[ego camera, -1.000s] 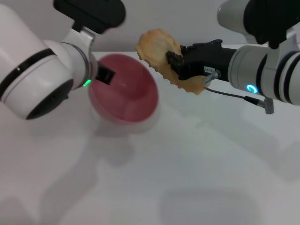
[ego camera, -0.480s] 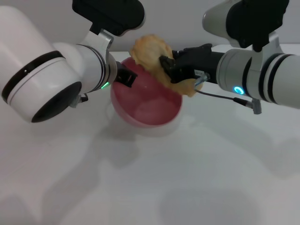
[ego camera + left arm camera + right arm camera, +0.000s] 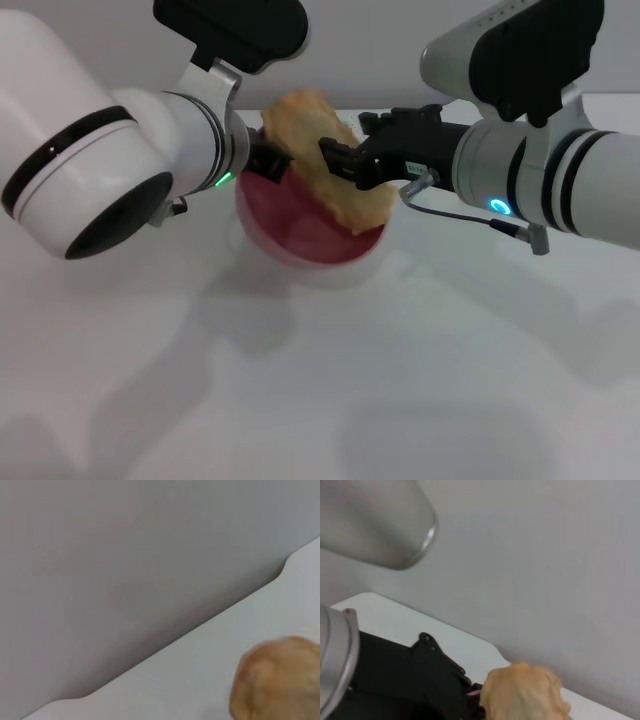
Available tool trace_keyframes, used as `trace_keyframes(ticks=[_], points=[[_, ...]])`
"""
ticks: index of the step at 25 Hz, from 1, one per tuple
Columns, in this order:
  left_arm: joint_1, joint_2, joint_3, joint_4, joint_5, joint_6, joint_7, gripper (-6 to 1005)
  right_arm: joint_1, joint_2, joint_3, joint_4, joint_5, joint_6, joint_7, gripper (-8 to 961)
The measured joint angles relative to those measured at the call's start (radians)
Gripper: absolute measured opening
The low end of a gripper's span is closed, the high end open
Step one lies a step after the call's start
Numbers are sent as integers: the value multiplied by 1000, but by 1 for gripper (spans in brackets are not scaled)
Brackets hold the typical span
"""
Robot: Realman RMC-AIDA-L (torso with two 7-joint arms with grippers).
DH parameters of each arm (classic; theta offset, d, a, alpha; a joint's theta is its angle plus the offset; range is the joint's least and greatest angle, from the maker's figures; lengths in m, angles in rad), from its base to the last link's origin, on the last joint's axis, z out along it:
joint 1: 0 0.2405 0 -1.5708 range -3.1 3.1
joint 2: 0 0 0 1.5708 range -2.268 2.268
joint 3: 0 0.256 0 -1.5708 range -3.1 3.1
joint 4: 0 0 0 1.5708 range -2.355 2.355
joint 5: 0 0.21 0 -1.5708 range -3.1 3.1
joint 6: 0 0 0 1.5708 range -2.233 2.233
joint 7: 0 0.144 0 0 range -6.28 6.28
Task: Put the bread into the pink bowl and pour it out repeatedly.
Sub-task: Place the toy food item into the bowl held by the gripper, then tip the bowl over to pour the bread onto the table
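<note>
Lowered since a moment ago, the one orange-and-cream ridged toy loaf (image 3: 325, 165) now dips its lower end inside the single round matte pink plastic bowl (image 3: 300, 235), so release is under way. Black right gripper (image 3: 345, 163) is letting go of its middle; left gripper (image 3: 268, 162) clamps the bowl's rim above the white table (image 3: 420, 380).
</note>
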Motion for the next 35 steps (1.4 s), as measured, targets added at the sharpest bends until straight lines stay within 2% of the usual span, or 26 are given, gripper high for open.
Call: trace_keyframes(ticks=[6, 9, 13, 19, 21, 25, 35], points=[[-1, 0, -1, 0, 1, 2, 0, 47, -2, -1, 3, 17, -16, -43, -3, 549], [-3, 0, -3, -5, 3, 8, 16, 47, -41, 1, -2, 24, -141, -160, -5, 616], [0, 2, -4, -6, 4, 17, 39, 47, -158, 4, 17, 54, -327, -475, 2, 641], [0, 2, 2, -3, 11, 24, 109, 48, -335, 8, 59, 199, -472, -990, -5, 643], [-1, 1, 9, 3, 38, 24, 120, 48, -364, 7, 69, 266, -484, -1101, -5, 643], [-17, -4, 57, 9, 150, 2, 138, 48, -389, 5, 70, 362, -484, -1162, -2, 643], [-83, -11, 135, -18, 191, -95, 197, 48, -369, 3, 39, 545, -359, -1236, 2, 643]])
